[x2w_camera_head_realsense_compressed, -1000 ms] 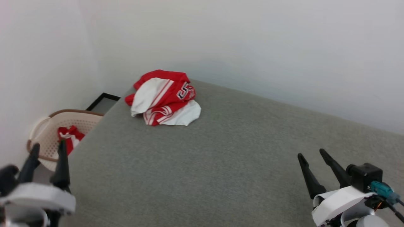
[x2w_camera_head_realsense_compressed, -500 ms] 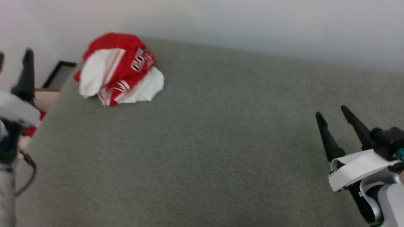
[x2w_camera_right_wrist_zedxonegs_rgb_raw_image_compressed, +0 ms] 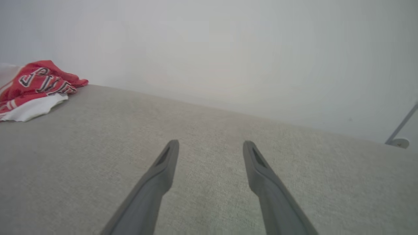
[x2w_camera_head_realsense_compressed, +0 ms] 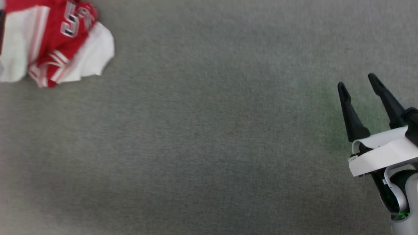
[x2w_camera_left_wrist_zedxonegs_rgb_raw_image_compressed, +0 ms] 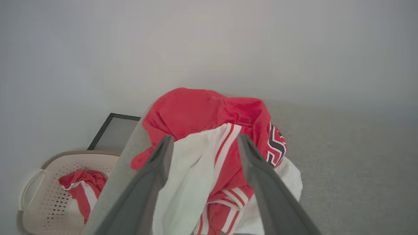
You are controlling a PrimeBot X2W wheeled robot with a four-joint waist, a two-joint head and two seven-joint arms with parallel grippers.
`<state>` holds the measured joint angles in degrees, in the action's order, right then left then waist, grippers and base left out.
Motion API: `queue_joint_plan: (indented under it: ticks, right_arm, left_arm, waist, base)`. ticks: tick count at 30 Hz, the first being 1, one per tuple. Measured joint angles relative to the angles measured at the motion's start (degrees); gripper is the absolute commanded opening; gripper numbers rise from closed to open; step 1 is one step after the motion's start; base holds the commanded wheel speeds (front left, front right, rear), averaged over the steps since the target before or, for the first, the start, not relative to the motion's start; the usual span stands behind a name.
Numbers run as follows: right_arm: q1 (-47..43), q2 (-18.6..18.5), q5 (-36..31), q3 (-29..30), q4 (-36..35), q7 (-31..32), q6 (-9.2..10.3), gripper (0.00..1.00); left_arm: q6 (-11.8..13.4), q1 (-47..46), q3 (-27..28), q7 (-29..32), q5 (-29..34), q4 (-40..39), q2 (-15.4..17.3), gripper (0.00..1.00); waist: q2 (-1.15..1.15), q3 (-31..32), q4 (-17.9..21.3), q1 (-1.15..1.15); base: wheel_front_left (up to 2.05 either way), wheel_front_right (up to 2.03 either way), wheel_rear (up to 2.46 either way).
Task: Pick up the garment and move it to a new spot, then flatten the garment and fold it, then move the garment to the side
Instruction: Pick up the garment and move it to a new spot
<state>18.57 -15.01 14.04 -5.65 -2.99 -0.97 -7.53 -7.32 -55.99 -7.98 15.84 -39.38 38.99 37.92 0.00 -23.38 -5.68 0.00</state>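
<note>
Plain white wall [x2w_camera_right_wrist_zedxonegs_rgb_raw_image_compressed: 228, 49] at the back, and a grey fabric-covered desk [x2w_camera_head_realsense_compressed: 209, 147] takes up pretty much everything else. The garment [x2w_camera_head_realsense_compressed: 55, 39] is a crumpled red and white heap, with striped trim and a bit of black, white-outlined lettering showing on top. It sits on the desk, well away from the right end effector [x2w_camera_head_realsense_compressed: 356, 80], far off to that one's left and a bit ahead of its tips.

That right end effector is released, its two dark fingers spread apart with nothing between them, over bare grey fabric.

The left end effector [x2w_camera_left_wrist_zedxonegs_rgb_raw_image_compressed: 205, 137] is also released, fingers wide apart and gripping nothing. The heap is right in front of it: looking along its fingers, the white sleeve and red body fill the gap between them. Can't tell whether the tips actually touch the cloth or just sit above it.

Off to the left end effector's left and lower down, past the desk edge, there's a beige perforated basket [x2w_camera_left_wrist_zedxonegs_rgb_raw_image_compressed: 45, 182] with another red and white piece of clothing [x2w_camera_left_wrist_zedxonegs_rgb_raw_image_compressed: 81, 186] bunched inside it. A dark-framed panel [x2w_camera_left_wrist_zedxonegs_rgb_raw_image_compressed: 111, 130] lies just beyond the basket, by the wall.
</note>
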Motion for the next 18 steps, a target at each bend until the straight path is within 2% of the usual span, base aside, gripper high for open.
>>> queue_joint_plan:
  ticks: [10, 18]
  right_arm:
    - [2.3, 0.4, -1.1, 0.5, -4.3, 2.2, 0.0, 1.0]
    - [3.1, 0.5, -1.5, 0.2, -5.6, 3.1, 0.0, 1.0]
  left_arm:
    - [0.0, -11.3, -6.4, 7.8, -1.0, 15.5, -0.6, 1.0]
    - [0.0, -15.8, -9.3, 8.7, -2.7, 22.0, -0.7, 1.0]
  waist:
    - [0.0, -9.5, 3.2, 0.0]
    - [0.0, -13.6, 5.4, 0.0]
  base:
    - [0.0, 0.0, 0.0]
    - [0.0, 0.0, 0.0]
